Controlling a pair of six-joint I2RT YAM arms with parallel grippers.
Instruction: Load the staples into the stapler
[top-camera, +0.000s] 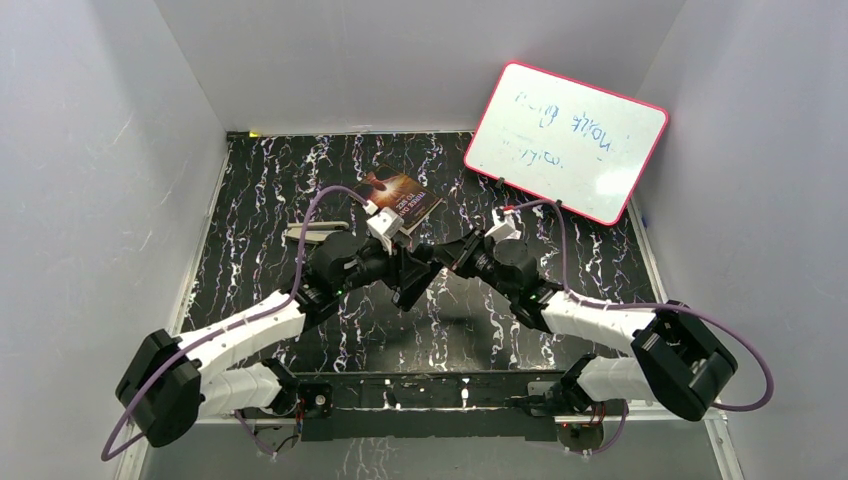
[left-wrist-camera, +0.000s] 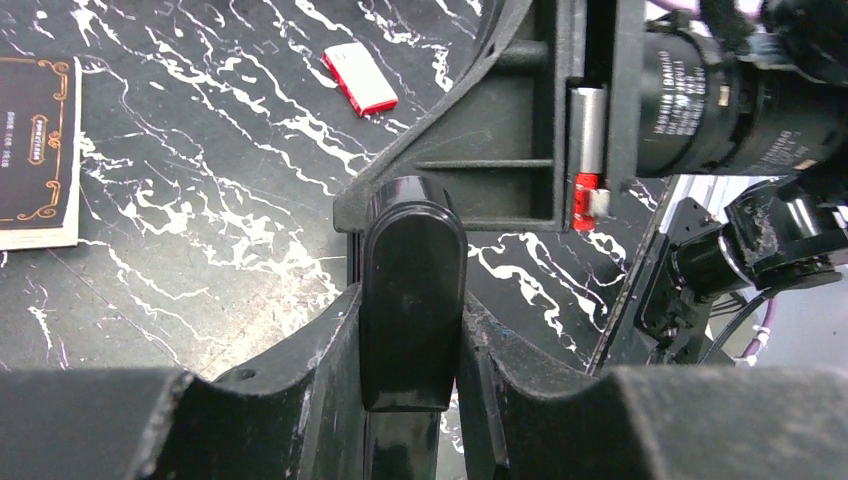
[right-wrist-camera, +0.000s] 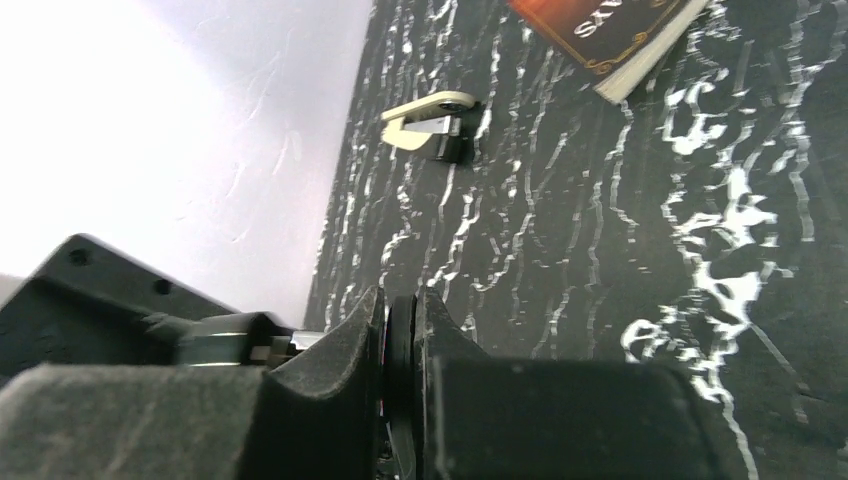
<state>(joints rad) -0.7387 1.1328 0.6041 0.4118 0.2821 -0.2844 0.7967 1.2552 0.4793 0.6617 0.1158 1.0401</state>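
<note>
In the left wrist view my left gripper (left-wrist-camera: 412, 300) is shut on the glossy black stapler (left-wrist-camera: 412, 260), whose rounded end sticks out between the fingers. My right gripper (right-wrist-camera: 400, 320) is shut on a thin black edge of the same stapler (right-wrist-camera: 402, 345). In the top view both grippers meet above the table's middle, left gripper (top-camera: 405, 268) against right gripper (top-camera: 442, 258). A silver rail with a red end (left-wrist-camera: 587, 150) shows beside the right gripper's finger; I cannot tell whether staples sit in it. The small white-and-red staple box (left-wrist-camera: 360, 78) lies on the table beyond.
A dark book (top-camera: 402, 196) lies behind the grippers. A cream tool with a metal blade (top-camera: 305, 232) rests at the left near the wall. A pink-framed whiteboard (top-camera: 565, 140) leans at the back right. White walls enclose the black marbled table (top-camera: 260, 190).
</note>
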